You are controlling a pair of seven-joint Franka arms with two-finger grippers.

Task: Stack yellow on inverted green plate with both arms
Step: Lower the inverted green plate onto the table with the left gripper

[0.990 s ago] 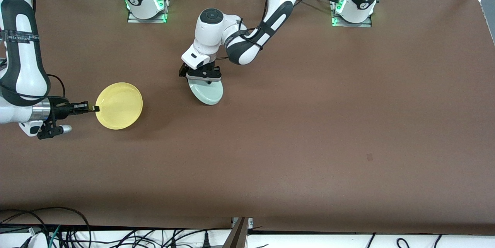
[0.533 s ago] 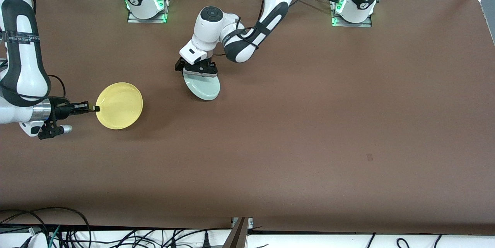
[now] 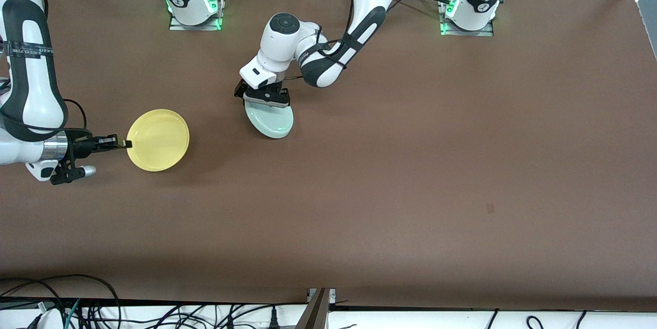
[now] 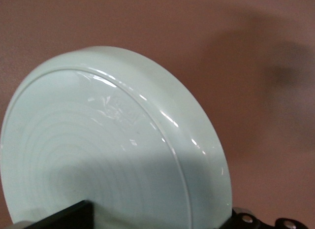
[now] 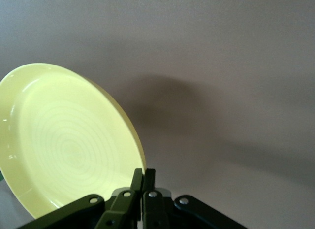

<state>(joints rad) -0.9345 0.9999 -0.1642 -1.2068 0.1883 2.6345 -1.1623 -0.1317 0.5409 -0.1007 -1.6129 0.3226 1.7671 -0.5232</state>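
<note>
The left gripper (image 3: 264, 97) is open at the rim of the green plate (image 3: 270, 120), underside up, over mid-table. The right gripper (image 3: 124, 143) pinches the yellow plate (image 3: 158, 140) by its rim, above the right arm's end of the table (image 3: 410, 165).

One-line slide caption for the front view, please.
Left gripper is open at the underside-up green plate while the right gripper pinches the yellow plate by its rim.
</note>
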